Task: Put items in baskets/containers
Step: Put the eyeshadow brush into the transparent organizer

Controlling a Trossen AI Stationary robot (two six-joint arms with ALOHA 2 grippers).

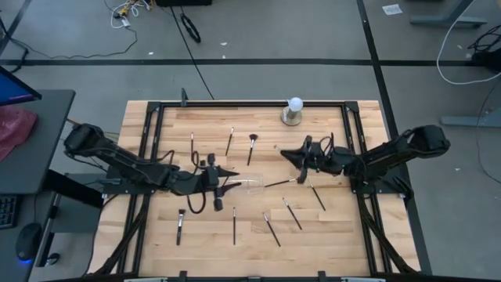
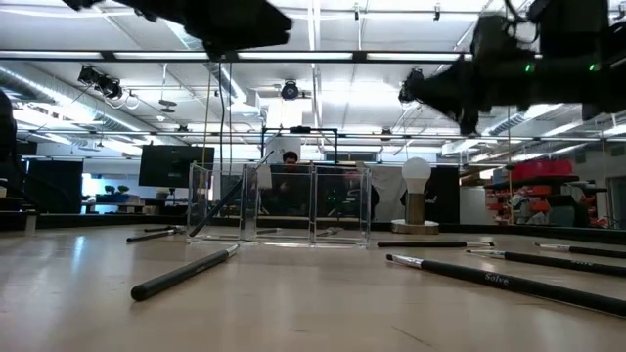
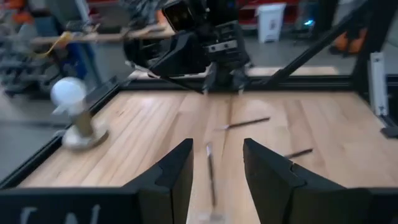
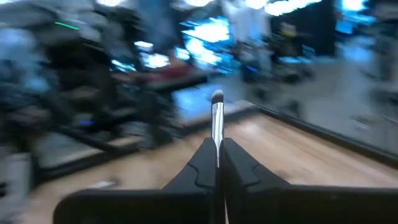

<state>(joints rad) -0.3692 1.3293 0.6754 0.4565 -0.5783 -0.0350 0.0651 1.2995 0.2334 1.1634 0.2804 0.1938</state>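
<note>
Pale wooden planks are forming the table (image 1: 156, 227), which is sitting inside a black frame on a grey floor crossed by cables. Beyond it, the low view is showing a bright hall with ceiling lights, monitors and a person (image 2: 290, 160) behind the far edge. A white ball on a round metal base (image 1: 293, 112) is standing near the table's far edge.

The left gripper (image 1: 221, 182) is hovering at mid-table, just beside the clear tray (image 1: 249, 186); its fingers (image 3: 176, 174) are standing moderately apart and gripping nothing. The right gripper (image 1: 295, 154) is hanging to the right of the tray, its fingers (image 4: 202, 165) pressing tight on a held brush (image 4: 217, 118) whose bristle head is pointing past the tips.

The tray is resting at the table's centre, and one leaning brush (image 2: 227, 198) is slanting inside it against a wall. The loose brushes (image 1: 292, 213) are lying scattered around the tray, some towards the far edge, others towards the near edge.
</note>
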